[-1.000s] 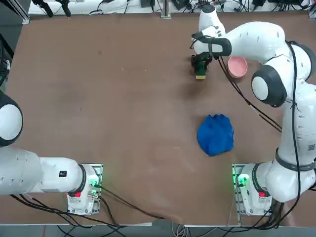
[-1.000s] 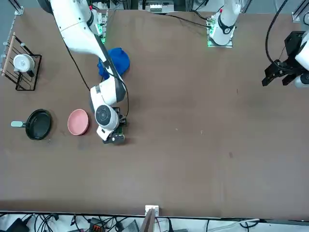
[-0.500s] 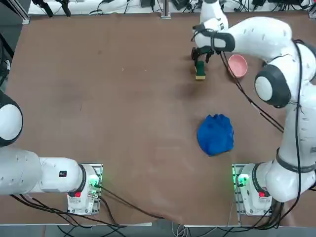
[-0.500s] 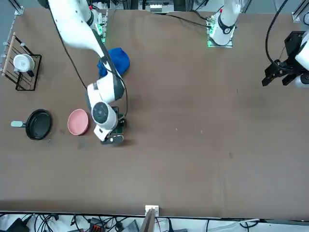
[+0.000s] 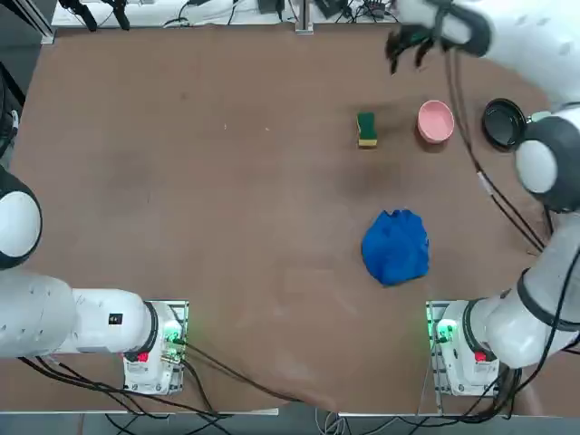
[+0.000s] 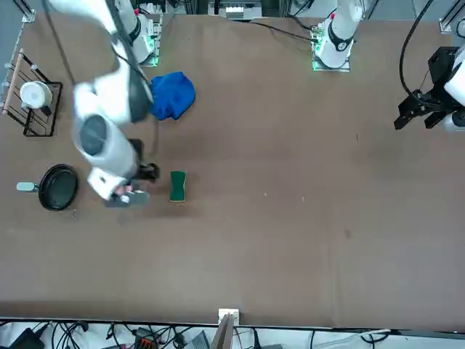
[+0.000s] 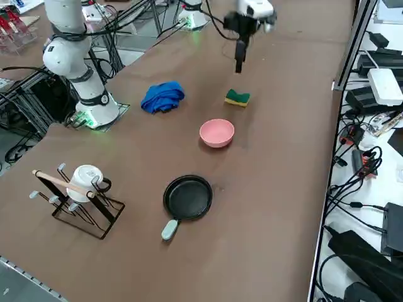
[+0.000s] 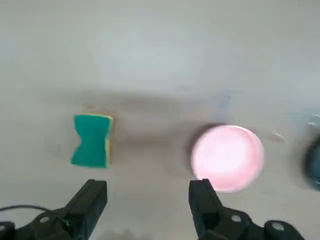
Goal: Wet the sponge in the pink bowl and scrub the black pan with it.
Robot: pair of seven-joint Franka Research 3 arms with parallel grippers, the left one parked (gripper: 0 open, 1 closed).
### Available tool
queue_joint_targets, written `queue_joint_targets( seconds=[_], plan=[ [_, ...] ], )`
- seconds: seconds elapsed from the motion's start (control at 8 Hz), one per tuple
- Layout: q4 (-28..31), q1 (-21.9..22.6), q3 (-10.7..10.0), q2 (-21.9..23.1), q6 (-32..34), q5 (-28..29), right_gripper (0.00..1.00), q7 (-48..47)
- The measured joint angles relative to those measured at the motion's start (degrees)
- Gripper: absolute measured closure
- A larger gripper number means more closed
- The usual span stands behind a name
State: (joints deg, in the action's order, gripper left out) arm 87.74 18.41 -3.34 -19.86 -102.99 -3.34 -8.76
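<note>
Now the sponge (image 5: 366, 129), a small block with a dark green top over a yellow layer, pinched at its waist, lies alone on the desk (image 5: 227, 199) just beside the pink bowl (image 5: 435, 121), while the right claw (image 8: 147, 200) hangs above, wide open and empty.

The right gripper (image 8: 147, 200) has let go of the sponge (image 5: 366, 129) and risen clear of it.

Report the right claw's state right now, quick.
Right claw: open, holding nothing, up above the table; the sponge lies free on the table beside the pink bowl.
</note>
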Motion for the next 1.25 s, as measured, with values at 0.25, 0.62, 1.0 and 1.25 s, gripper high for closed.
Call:
queue_joint_targets(
  seconds=[0.25,0.62,1.0,1.25],
  plan=[
    [0.26,-6.58,-0.12,6.94,4.4,-0.01,0.0,8.08],
    [0.71,-11.49,-0.14,13.87,9.49,0.01,0.0,9.48],
    [2.96,-15.53,-0.09,20.68,12.54,1.0,0.0,9.12],
    [5.41,-16.53,-0.06,24.66,14.89,2.7,0.0,8.83]
  ],
)
